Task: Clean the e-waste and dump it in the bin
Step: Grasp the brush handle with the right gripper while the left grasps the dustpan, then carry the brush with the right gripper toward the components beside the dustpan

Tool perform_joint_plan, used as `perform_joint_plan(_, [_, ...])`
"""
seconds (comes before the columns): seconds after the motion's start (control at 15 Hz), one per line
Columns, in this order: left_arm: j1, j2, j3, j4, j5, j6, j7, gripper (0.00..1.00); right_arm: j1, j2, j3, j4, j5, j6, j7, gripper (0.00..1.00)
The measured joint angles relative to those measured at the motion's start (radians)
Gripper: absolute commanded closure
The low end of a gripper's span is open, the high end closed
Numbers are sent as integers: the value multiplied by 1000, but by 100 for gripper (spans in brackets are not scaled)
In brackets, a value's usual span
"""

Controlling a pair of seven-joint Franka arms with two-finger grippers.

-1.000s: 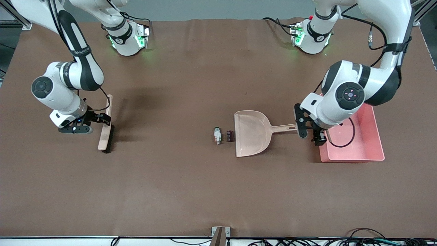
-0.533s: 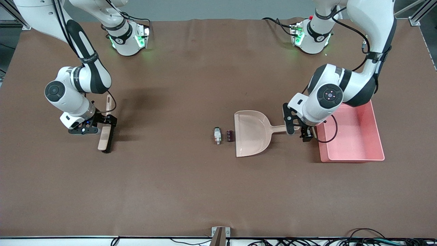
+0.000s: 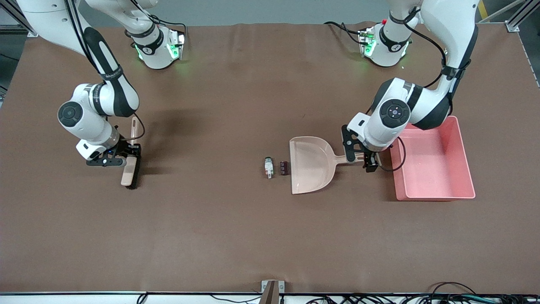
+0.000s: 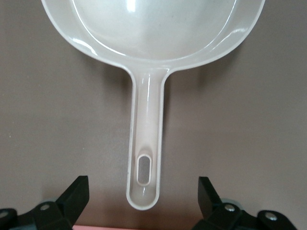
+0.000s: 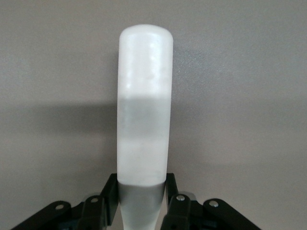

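Two pieces of e-waste lie side by side mid-table: a white-grey part (image 3: pixel 268 167) and a dark maroon piece (image 3: pixel 284 167), just off the lip of the beige dustpan (image 3: pixel 310 164). My left gripper (image 3: pixel 359 158) is open and straddles the end of the dustpan handle (image 4: pixel 145 143) without touching it; its fingers (image 4: pixel 76 194) stand wide on either side. The pink bin (image 3: pixel 434 195) sits beside it, toward the left arm's end. My right gripper (image 3: pixel 131 151) is shut on the pale handle (image 5: pixel 144 105) of a brush (image 3: pixel 128 171) with black bristles, at the right arm's end of the table.
Brown table cover everywhere. Both arm bases (image 3: pixel 158 46) stand along the table's edge farthest from the front camera. A small bracket (image 3: pixel 272 289) sits at the nearest edge. Open table lies between the brush and the e-waste.
The right gripper has closed on the brush handle. The left gripper moved from the bin's edge along to the dustpan handle's end, staying open.
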Motion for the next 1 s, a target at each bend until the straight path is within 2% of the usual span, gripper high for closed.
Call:
perform_joint_plan(0.27, [-9,39,0,-13,66,58,-52,0,9,0,1,2,0,-1,0,95])
perform_joint_plan(0.33, [-16,52,-1,-13,90,67,-80,0,17,0,2,6,0,-5,0,96])
perform_joint_plan(0.6, [-56,84,-1,-1,124,79,-154,0,74,-7,5,97,4,-160,15,97])
perform_joint_plan(0.73, [-72,90,-2,11,125,79,-169,0,110,-11,10,148,37,-228,37,97])
perform_joint_plan(1.0, [-96,99,-2,34,125,79,-191,0,238,-11,16,201,77,-283,192,98])
